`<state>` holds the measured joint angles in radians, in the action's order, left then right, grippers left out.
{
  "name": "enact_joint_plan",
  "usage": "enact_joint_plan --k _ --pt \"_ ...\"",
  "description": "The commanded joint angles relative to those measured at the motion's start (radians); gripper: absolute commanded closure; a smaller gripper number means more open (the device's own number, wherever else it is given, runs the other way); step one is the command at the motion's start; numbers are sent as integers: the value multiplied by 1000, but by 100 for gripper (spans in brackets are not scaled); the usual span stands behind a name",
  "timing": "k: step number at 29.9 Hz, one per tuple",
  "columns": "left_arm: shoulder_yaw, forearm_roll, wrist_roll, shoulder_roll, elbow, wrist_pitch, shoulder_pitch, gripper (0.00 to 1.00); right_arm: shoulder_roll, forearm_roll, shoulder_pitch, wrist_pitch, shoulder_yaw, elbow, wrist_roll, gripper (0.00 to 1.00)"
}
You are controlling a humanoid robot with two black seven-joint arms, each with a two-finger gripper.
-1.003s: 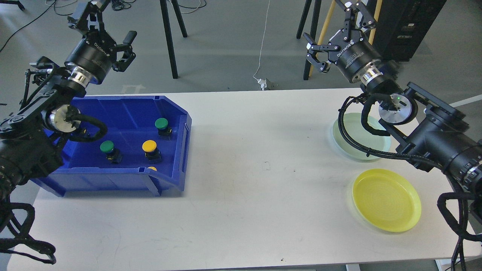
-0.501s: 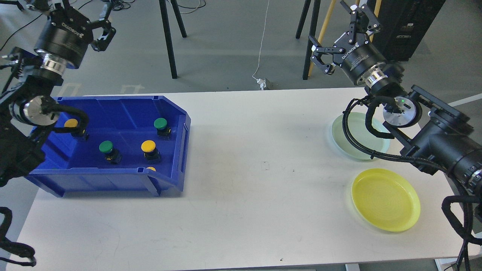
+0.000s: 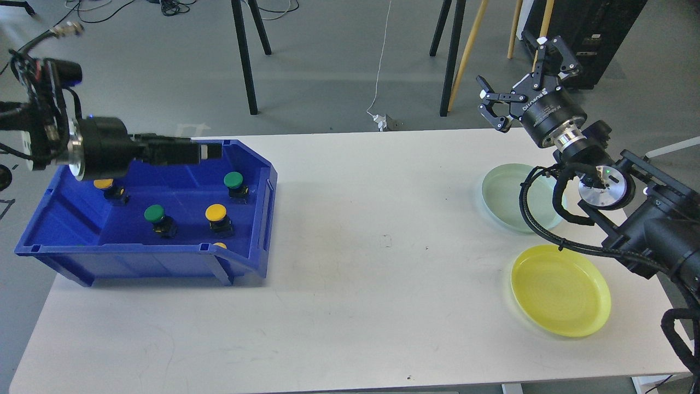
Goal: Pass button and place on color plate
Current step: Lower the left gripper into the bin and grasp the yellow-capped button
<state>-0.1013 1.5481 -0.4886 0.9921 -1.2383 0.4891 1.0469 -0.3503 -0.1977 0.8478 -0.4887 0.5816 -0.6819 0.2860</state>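
From the head camera I see the blue bin (image 3: 76, 219) sitting on the left part of the white table (image 3: 355, 284), with the buttons resting on its floor: a green button (image 3: 234, 180) toward the back right, a second green button (image 3: 155, 214) near the middle, a yellow button (image 3: 216, 212) just to its right, another yellow button (image 3: 103, 185) at the back left, and a sliver of a third yellow one (image 3: 221, 245) behind the front wall. My left claw (image 3: 188, 151) reaches sideways over the bin's back rim; it looks dark and edge-on, so I cannot tell whether it is spread or clenched. My right claw (image 3: 522, 74) hangs released, fingers spread wide, above the table's far right edge and empty. Below its arm lie the pale green plate (image 3: 500, 194) and, nearer me, the yellow plate (image 3: 560, 290), apart from each other.
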Motion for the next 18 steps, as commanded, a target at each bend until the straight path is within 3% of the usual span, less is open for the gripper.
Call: enact_joint_plan --k 1,9,18 --pt "156 102 0 -79 71 0 60 1 -4 1 -19 0 -2 4 -1 0" --pt "176 138 0 -277 267 0 58 1 -33 0 -39 0 -2 2 -2 0" --pt "178 191 0 -360 427 0 41 1 -41 1 -39 0 0 1 -1 0"
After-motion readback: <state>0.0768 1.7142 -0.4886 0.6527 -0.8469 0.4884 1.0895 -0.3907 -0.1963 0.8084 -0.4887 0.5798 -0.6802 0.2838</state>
